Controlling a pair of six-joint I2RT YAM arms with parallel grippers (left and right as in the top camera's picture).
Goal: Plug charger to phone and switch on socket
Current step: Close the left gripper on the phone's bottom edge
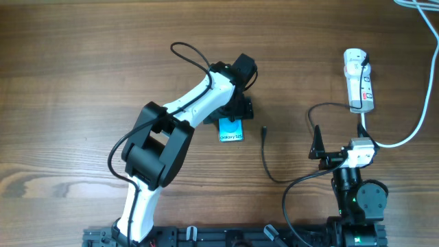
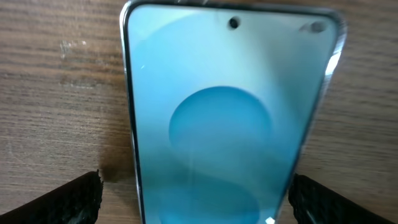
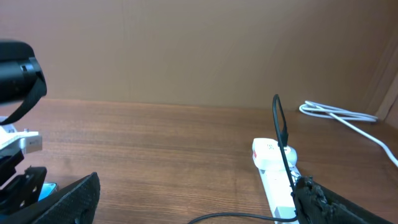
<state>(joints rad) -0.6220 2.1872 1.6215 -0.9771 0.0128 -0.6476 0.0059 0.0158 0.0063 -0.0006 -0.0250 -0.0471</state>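
The phone (image 1: 231, 132) lies flat at mid-table with its cyan screen up. It fills the left wrist view (image 2: 217, 124). My left gripper (image 1: 236, 112) is low over the phone's far end, open, with a finger on either side of it (image 2: 196, 202). The charger (image 1: 265, 154) is a thin black cable whose free tip lies on the wood just right of the phone. It curves back towards the socket (image 1: 358, 81), a white strip at the far right. My right gripper (image 1: 319, 147) is open and empty, between the cable tip and the socket (image 3: 273, 171).
A thick white lead (image 1: 418, 127) runs from the socket off the far right corner; it also shows in the right wrist view (image 3: 336, 113). A brown wall stands behind the table. The charger cable (image 3: 249, 216) crosses low between the right fingers.
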